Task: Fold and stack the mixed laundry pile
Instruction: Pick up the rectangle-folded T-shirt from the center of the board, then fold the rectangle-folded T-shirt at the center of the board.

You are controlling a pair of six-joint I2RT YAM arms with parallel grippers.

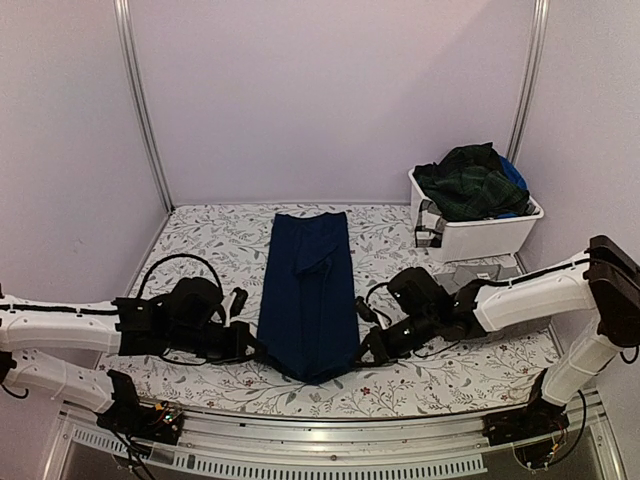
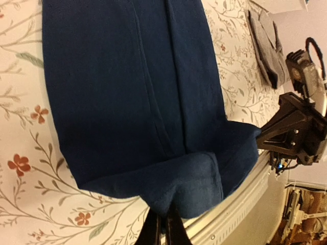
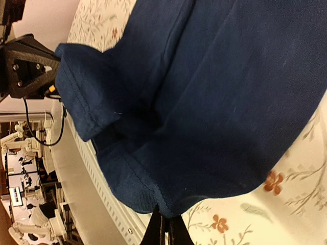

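The tabletop (image 1: 210,240) under its floral cover runs away from both my arms. On it the navy garment (image 1: 308,290) lies as a long narrow strip. Its near hem sits between my two sets of fingers, and the rest stretches straight away from them.

The rest of the pile is well beyond my right fingers (image 3: 163,227), off to their outer side. A green plaid piece (image 1: 470,180) is heaped in the white bin (image 1: 480,235), and a grey piece (image 2: 268,48) lies flat nearby.

My left fingers (image 2: 163,229) are pinched fully shut on the hem's left corner, and my right fingers are shut the same way on its right corner. The cloth bunches up over both tips.

I judge this as the grasp for the next fold, with the strip already narrowed lengthwise. What comes next should be lifting both corners together and carrying them level toward the far end. My hands need to keep pace so the edges meet squarely.
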